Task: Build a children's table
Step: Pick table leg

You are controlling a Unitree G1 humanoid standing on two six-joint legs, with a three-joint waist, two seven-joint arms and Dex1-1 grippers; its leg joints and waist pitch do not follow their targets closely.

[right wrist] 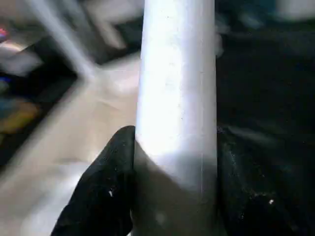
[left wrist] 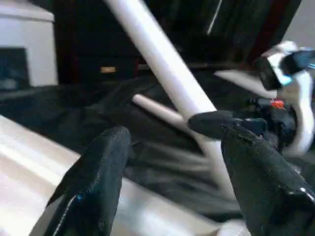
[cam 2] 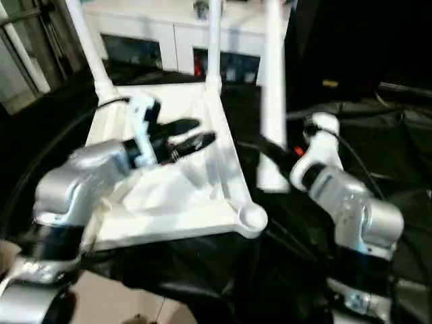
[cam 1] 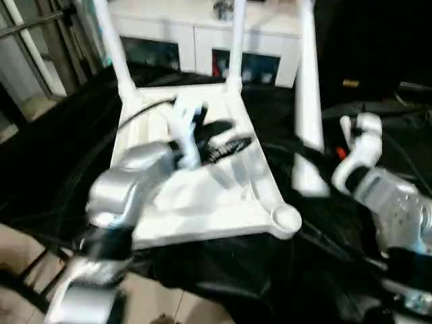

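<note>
Nearest, the silver left forearm reaches over the upturned table top point(cam 1: 202, 196), which lies ribs-up on black sheeting point(cam 1: 223, 277); the left gripper point(cam 2: 182, 138) hovers spread and empty above the ribs; two legs point(cam 1: 111, 44) stand in the far sockets. The right gripper point(right wrist: 172, 162) is clenched on a third leg point(cam 1: 307, 94), held upright beside the top; the near socket point(cam 1: 285, 217) is empty. Risk, I judge: a tilted leg could miss or jam in the socket, or shove the unheld top. No writing is readable.

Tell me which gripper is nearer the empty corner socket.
Right. The left gripper hangs open over the tabletop farther from the socket; the right gripper holds a leg off the tabletop.
</note>
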